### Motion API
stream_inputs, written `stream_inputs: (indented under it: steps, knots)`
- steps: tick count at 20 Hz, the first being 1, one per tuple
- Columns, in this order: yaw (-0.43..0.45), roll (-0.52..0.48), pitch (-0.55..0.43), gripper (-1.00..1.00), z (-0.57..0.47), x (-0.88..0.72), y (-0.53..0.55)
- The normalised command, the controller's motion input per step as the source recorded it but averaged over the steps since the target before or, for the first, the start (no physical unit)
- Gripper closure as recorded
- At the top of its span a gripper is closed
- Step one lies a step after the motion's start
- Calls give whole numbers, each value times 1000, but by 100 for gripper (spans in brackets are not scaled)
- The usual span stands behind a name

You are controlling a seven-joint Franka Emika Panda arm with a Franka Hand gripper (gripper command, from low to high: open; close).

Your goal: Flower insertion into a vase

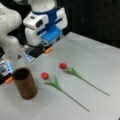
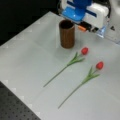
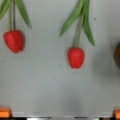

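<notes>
Two flowers, red tulips with green stems, lie flat on the grey table in both front views. One flower lies next to the vase. The other flower lies further from it. The vase, a brown wood-look cup, stands upright with a dark, empty hollow; its edge shows at the wrist view's right. My gripper hovers above the table just beyond the blooms, open, its orange fingertips wide apart with nothing between them.
The grey table ends at a dark perforated surface at a front view's bottom left. The white arm base stands behind the vase at a front view's left.
</notes>
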Motion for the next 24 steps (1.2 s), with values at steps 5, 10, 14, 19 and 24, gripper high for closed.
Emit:
stream_inputs:
  steps: [5,10,14,19,24]
  knots:
    - [142,31,83,-100,-50,53,-62]
    - [100,28,57,-100,-78,103,-165]
    - [89,69,7,-100,-102,88,-206]
    - [63,74,32,-100,-194,156,-176]
    - [105,6,27,-100,-316,338,-125]
